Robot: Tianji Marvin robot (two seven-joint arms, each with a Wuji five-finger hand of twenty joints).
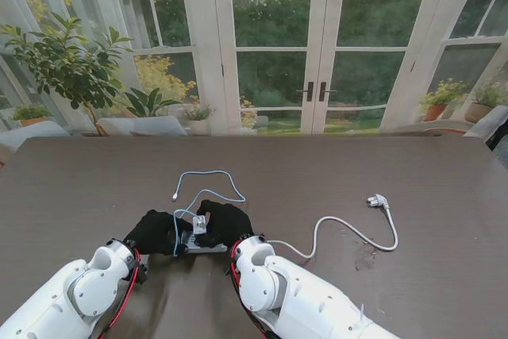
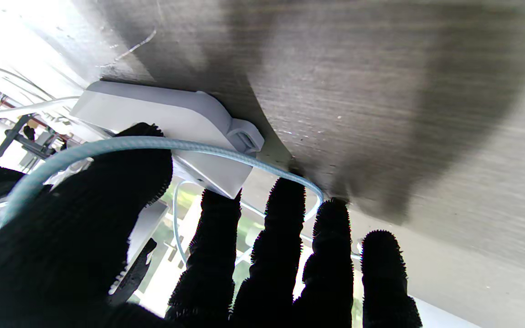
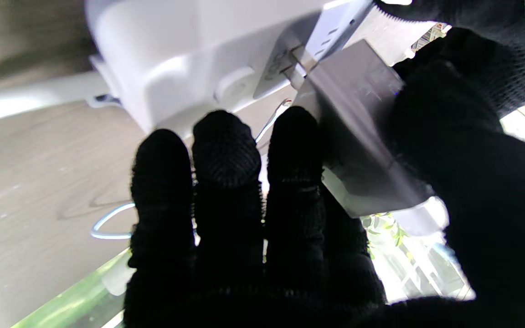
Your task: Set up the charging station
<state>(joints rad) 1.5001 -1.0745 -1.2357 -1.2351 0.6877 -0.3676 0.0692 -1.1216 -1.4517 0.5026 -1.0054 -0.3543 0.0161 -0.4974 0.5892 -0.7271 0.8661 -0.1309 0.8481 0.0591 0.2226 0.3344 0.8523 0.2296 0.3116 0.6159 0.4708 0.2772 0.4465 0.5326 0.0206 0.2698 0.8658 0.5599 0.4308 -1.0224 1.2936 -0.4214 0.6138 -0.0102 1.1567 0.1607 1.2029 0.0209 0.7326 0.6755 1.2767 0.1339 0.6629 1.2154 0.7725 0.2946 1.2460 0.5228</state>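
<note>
Presently, item 1: white power strip (image 1: pixel 208 246) on the dark table (image 1: pixel 413 188), near me, steadied by my left hand (image 1: pixel 156 232), thumb and fingers against its casing. Item 2: grey charger block (image 3: pixel 358 136), gripped in my right hand (image 1: pixel 225 222), prongs at the strip's socket. Item 3: light-blue cable (image 1: pixel 208 188), looping farther away. Item 4: strip's white plug (image 1: pixel 378 201), lying right.
</note>
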